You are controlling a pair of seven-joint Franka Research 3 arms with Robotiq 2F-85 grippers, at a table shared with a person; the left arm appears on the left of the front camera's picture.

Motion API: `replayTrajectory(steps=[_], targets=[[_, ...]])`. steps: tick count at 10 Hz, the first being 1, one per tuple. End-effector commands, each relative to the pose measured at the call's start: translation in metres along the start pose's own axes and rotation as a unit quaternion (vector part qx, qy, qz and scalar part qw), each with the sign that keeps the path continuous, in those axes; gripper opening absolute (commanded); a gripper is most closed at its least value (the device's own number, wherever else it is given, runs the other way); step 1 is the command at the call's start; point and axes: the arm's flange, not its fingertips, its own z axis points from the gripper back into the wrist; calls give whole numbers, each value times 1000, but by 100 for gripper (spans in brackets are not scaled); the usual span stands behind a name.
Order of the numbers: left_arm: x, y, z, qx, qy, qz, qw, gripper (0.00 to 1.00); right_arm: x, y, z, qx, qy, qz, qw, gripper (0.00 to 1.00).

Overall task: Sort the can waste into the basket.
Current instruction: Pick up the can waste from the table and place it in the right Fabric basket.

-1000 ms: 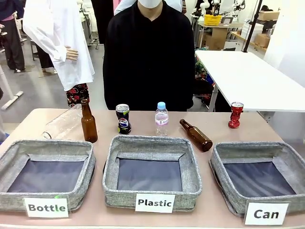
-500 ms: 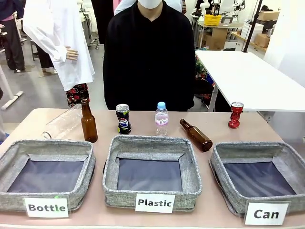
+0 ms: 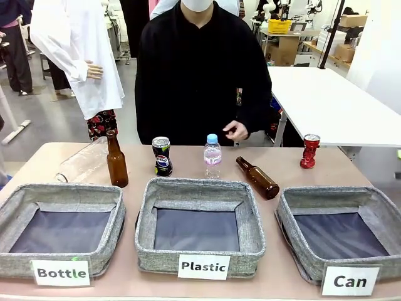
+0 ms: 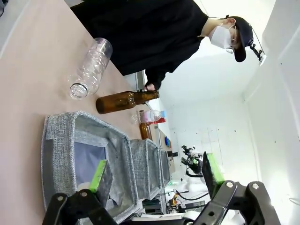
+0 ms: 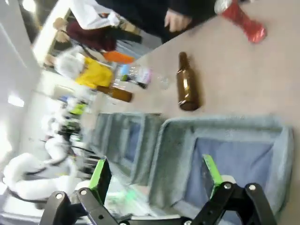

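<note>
The red dented can [image 3: 309, 151] stands upright at the far right of the table, seen also in the right wrist view as the red can [image 5: 241, 19]. The black-blue Pepsi can [image 3: 162, 156] stands upright behind the middle basket. The grey basket labelled "Can" [image 3: 294, 204] sits at the front right with nothing in it; my right gripper [image 5: 155, 176] hangs open off to the right of it. My left gripper [image 4: 154, 171] hangs open off to the left of the left basket [image 4: 58, 136]. A person's hand [image 3: 236, 131] hovers near the far edge.
Baskets labelled "Bottle" [image 3: 15, 213] and "Plastic" [image 3: 250, 222] sit at front left and middle. An upright brown bottle [image 3: 116, 160], a lying brown bottle [image 3: 258, 178], a small upright plastic bottle [image 3: 212, 156] and a lying clear bottle [image 3: 83, 160] share the far strip.
The person's hand has come into view above the table's far edge, behind the small plastic bottle. The cans and bottles have not moved.
</note>
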Motion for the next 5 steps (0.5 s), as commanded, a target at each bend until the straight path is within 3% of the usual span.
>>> replayTrajectory(steps=[1, 2, 3, 4, 5], targets=[[-2, 1, 1, -7, 1, -11, 1000, 100, 36, -1, -29, -132, -49, 247, 959, 100], [-2, 1, 1, -7, 1, -11, 1000, 100, 42, -4, -42, -158, -33, 337, 928, 100], [-2, 1, 1, -7, 1, -11, 1000, 100, 41, 0, -49, -150, -43, 385, 910, 100], [-2, 1, 1, -7, 1, -11, 1000, 100, 40, 16, -27, -71, 20, 154, 985, 100], [-2, 1, 1, -7, 1, -11, 1000, 100, 40, 16, -27, -71, 20, 154, 985, 100]])
